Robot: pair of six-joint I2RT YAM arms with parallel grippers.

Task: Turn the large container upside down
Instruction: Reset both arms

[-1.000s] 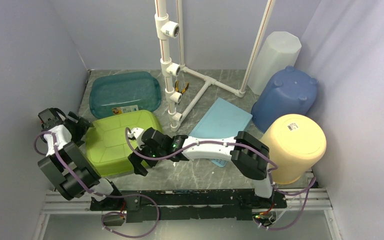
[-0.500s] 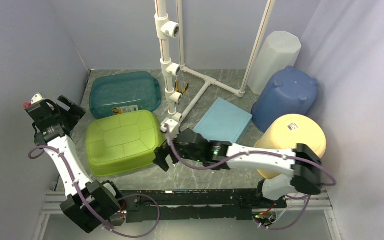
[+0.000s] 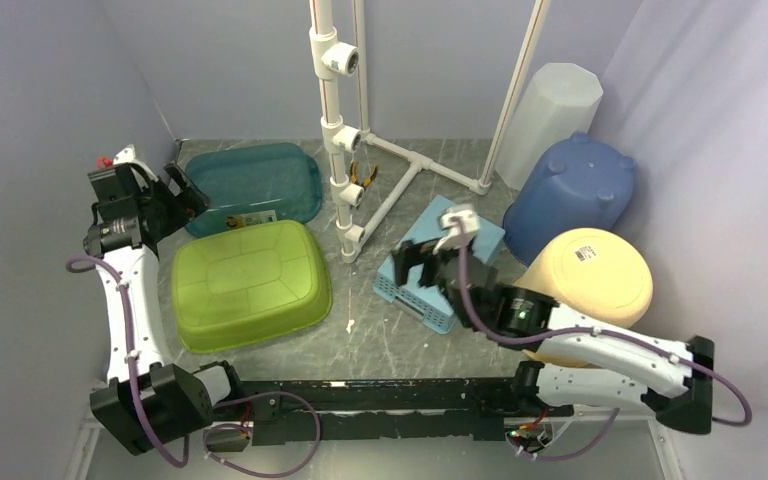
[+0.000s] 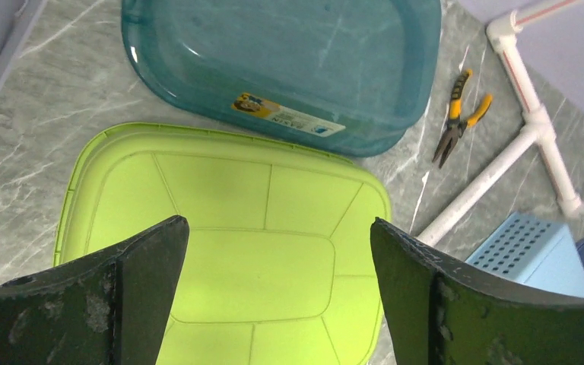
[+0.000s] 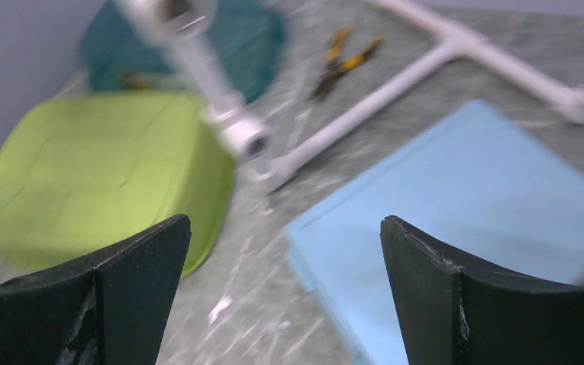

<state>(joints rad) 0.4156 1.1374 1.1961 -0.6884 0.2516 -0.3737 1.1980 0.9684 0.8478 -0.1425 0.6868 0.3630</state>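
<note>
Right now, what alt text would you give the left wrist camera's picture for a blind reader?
A lime-green tub lies bottom-up on a grey marbled table, framed by the open left gripper. Behind it sits a teal tub; to the right, yellow-handled pliers, white pipes and a blue perforated basket.

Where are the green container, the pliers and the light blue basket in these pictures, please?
green container (image 3: 248, 283): top external view, middle of its panelled base.
pliers (image 4: 454, 128): left wrist view, at the pivot between handles and nose.
light blue basket (image 5: 471, 198): right wrist view, on its flat upper face.
</note>
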